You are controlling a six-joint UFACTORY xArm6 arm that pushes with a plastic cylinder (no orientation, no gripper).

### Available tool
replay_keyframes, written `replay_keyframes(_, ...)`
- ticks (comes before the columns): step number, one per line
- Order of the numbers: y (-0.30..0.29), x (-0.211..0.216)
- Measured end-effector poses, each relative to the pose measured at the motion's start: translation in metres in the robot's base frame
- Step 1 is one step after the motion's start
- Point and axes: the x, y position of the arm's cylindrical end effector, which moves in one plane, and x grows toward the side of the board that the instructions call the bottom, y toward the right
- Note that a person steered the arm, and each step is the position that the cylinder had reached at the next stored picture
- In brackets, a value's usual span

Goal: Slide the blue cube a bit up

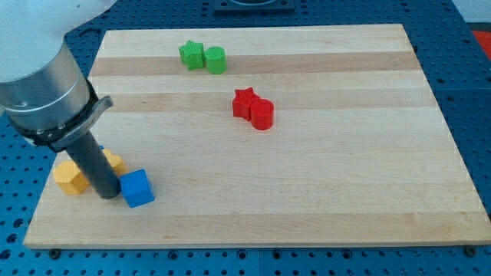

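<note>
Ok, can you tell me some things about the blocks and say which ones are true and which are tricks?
1. My tip is just to the view's left of the blue cube. True.
2. The green star sits beside the green cylinder. True.
3. The red star is at the view's bottom left. False: it sits near the middle, against the red cylinder.
4. The yellow blocks are at the view's top right. False: they lie at the lower left, by the rod.

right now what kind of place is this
Probably a robotics lab bench. A wooden board lies on a blue perforated table, small toy blocks such as the blue cube and red star are scattered on it, and my tip rests just left of the cube.
</note>
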Motion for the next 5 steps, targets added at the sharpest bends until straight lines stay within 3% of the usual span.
replay_keyframes(1, -0.03, 0.028)
replay_keyframes(2, -0.018, 0.043)
replay_keyframes(3, 0.033, 0.034)
replay_keyframes(5, 0.1, -0.024)
